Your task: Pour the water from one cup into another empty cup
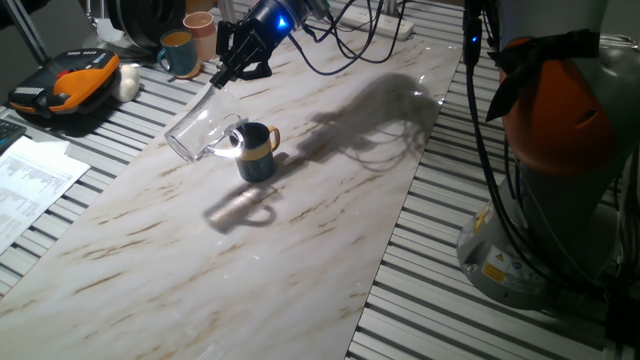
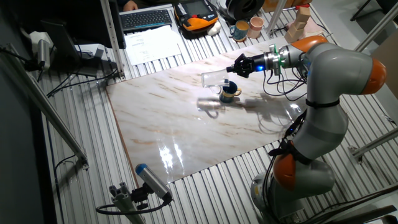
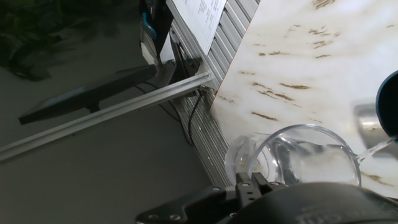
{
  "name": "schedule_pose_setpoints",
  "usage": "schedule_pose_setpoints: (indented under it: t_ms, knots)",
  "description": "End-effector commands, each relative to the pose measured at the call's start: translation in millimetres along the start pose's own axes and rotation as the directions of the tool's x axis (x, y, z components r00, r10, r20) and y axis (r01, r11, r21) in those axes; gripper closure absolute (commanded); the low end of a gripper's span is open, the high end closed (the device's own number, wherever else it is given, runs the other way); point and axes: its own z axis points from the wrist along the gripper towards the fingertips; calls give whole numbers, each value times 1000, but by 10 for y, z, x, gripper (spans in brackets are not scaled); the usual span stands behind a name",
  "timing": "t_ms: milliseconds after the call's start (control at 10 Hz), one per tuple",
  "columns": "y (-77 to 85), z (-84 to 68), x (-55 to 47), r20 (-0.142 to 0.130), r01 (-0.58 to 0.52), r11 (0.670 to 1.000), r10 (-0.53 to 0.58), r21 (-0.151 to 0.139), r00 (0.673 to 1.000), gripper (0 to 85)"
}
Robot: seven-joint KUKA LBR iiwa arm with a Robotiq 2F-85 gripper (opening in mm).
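A teal mug [image 1: 178,53] and a pinkish cup [image 1: 201,33] stand side by side at the upper left, beyond the marble table [image 1: 300,250]. Left of them lie an orange-and-black case [image 1: 68,88] and printed papers [image 1: 25,185].

Light fell from above onto the pale desk [image 1: 300,250], throwing a soft arm shadow and a dark mug shadow. Glare patches shone on the marble near its front edge. The hand view was dim and blurred nearby.
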Motion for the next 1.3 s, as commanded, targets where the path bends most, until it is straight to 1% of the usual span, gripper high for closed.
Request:
schedule_pose_setpoints:
  t_ms: [0,200,700,900,1200]
  knots:
    - [2,-2,-2,0,-1,1000,1,-2,1000,850]
    - [9,-13,2,-1,0,1000,0,-8,1000,850]
    - [48,-26,24,0,1,1000,-1,-6,1000,850]
    - [72,-28,40,2,-4,1000,4,-16,1000,850]
    - [94,-38,57,3,-6,1000,6,-16,1000,850]
